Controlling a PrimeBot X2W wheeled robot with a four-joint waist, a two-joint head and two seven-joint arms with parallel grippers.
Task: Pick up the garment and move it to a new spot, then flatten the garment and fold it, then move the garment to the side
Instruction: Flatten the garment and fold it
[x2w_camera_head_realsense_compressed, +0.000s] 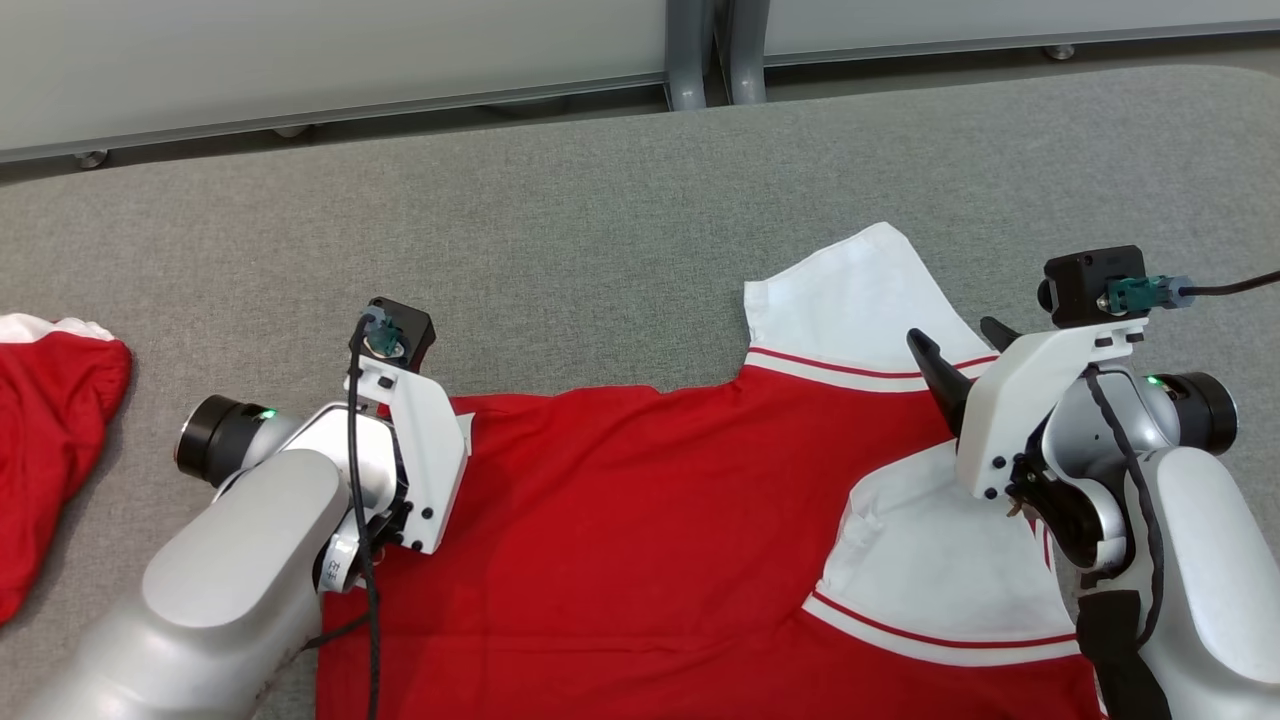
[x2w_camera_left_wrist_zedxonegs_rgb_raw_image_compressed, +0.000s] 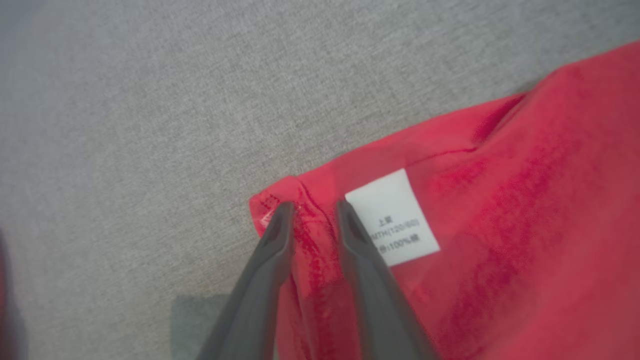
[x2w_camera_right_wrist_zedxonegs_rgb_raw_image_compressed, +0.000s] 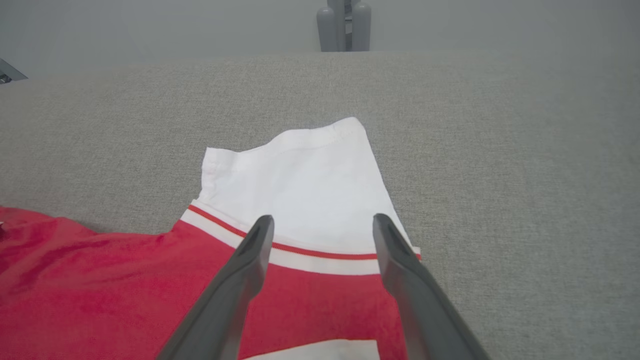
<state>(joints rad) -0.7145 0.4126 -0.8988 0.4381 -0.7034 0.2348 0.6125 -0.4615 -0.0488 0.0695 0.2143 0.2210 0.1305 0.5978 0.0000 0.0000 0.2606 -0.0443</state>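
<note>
Left claw (x2w_camera_left_wrist_zedxonegs_rgb_raw_image_compressed: 315, 207) tight on garment (x2w_camera_left_wrist_zedxonegs_rgb_raw_image_compressed: 500, 225) corner

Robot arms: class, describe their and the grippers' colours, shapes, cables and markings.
Left arm and right arm have rounded pale-grey forearms, dark joint caps with a green light, and white brackets with black screws. Each carries a black camera box with a teal plug and black cable. Left gripper and right gripper have long, tapering dark-grey fingers.

Grey fabric tabletop (x2w_camera_head_realsense_compressed: 600, 180), second red-and-white cloth (x2w_camera_head_realsense_compressed: 50, 440) at its left edge, two grey posts (x2w_camera_head_realsense_compressed: 688, 60) behind.
</note>
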